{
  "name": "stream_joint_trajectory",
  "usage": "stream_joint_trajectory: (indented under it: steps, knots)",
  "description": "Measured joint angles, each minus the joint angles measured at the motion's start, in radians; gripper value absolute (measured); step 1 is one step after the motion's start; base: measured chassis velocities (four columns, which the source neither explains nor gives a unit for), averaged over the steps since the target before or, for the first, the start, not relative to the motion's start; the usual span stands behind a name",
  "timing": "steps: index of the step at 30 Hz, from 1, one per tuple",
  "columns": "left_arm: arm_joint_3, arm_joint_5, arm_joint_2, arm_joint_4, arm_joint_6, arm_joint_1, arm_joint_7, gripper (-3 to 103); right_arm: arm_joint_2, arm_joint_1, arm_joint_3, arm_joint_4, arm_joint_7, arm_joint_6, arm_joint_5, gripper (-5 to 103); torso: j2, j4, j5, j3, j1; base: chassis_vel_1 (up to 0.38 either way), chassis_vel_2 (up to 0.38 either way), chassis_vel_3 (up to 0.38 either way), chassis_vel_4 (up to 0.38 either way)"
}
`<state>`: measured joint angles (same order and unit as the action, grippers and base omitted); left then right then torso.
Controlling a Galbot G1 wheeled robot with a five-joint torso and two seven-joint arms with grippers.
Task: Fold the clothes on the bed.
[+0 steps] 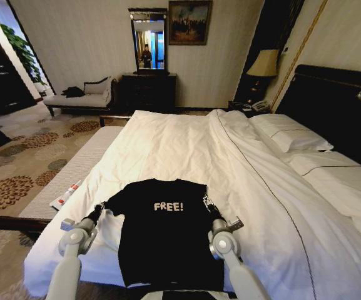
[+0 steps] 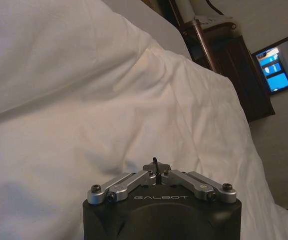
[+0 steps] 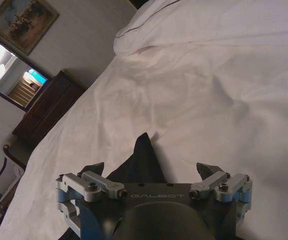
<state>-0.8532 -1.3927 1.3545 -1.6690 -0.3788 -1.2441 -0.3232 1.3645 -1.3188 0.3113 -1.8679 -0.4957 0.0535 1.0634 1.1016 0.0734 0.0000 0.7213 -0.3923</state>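
The clothes are one black T-shirt (image 1: 167, 240) with white "FREE!" lettering, spread front-up at the near edge of the bed (image 1: 186, 140), its hem reaching the edge. My left gripper (image 1: 100, 208) sits at the shirt's left sleeve. In the left wrist view, the left gripper (image 2: 156, 169) is shut over the white duvet, with a thin black sliver of cloth pinched at its tips. My right gripper (image 1: 209, 205) is at the right sleeve. In the right wrist view, the right gripper (image 3: 151, 170) stands open, and a peak of the black T-shirt (image 3: 143, 155) rises between its fingers.
White pillows (image 1: 289, 132) and a dark headboard (image 1: 336, 103) lie to the right. A grey bench (image 1: 74, 169) runs along the bed's left side with a red-and-white tube (image 1: 66, 195) on it. A chaise longue (image 1: 83, 97), a dark dresser (image 1: 147, 90) and a lamp (image 1: 264, 62) stand at the far wall.
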Motion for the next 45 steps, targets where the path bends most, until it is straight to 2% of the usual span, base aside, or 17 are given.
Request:
stream_joint_trajectory:
  steps: [7, 9, 11, 14, 20, 24, 33, 45]
  knots:
    - [0.013, -0.011, -0.036, -0.094, -0.003, -0.009, 0.012, 0, -0.004, 0.0, 0.007, 0.007, -0.003, 0.0, 0.001, 100, 0.0, -0.0002, -0.0001, 0.0, 0.0, 0.0, 0.0, 0.0, 0.0]
    - [0.05, 0.008, -0.078, -0.175, -0.004, -0.016, 0.029, 0, -0.005, 0.005, 0.002, 0.017, -0.003, -0.001, 0.001, 100, 0.0, 0.0002, 0.0002, 0.0, 0.0, 0.0, 0.0, 0.0, 0.0]
    - [0.063, 0.017, -0.089, -0.191, -0.004, -0.016, 0.032, 0, -0.005, 0.008, -0.001, 0.02, -0.004, -0.001, 0.0, 100, 0.0, 0.0, 0.0002, 0.0, 0.0, 0.0, 0.0, 0.0, 0.0]
    - [0.169, 0.071, -0.134, -0.243, 0.001, 0.001, 0.038, 0, 0.001, 0.015, -0.012, 0.03, -0.004, -0.001, -0.003, 100, 0.0, -0.0002, 0.0003, 0.0, 0.0, 0.0, 0.0, 0.0, 0.0]
    - [0.329, 0.166, -0.144, -0.195, 0.014, 0.055, 0.038, 0, 0.004, 0.016, -0.014, 0.032, -0.004, -0.002, -0.007, 100, 0.0, 0.0002, 0.0001, 0.0, 0.0, 0.0, 0.0, 0.0, 0.0]
    - [0.39, 0.206, -0.128, -0.155, 0.018, 0.083, 0.04, 0, 0.001, 0.016, -0.009, 0.036, -0.004, -0.002, -0.007, 100, 0.0, 0.0, 0.0, 0.0, 0.0, 0.0, 0.0, 0.0, 0.0]
    - [0.483, 0.235, -0.104, -0.099, 0.022, 0.133, 0.041, 0, 0.012, 0.016, -0.009, 0.047, -0.004, -0.002, -0.017, 100, 0.0, 0.0, 0.0001, 0.0, 0.0, 0.0, 0.0, 0.0, 0.0]
    - [0.552, 0.273, -0.087, -0.056, 0.029, 0.14, 0.05, 0, 0.024, 0.016, -0.008, 0.058, -0.004, -0.002, -0.028, 100, 0.0, 0.0, 0.0, 0.0, 0.0, 0.0, 0.0, 0.0, 0.0]
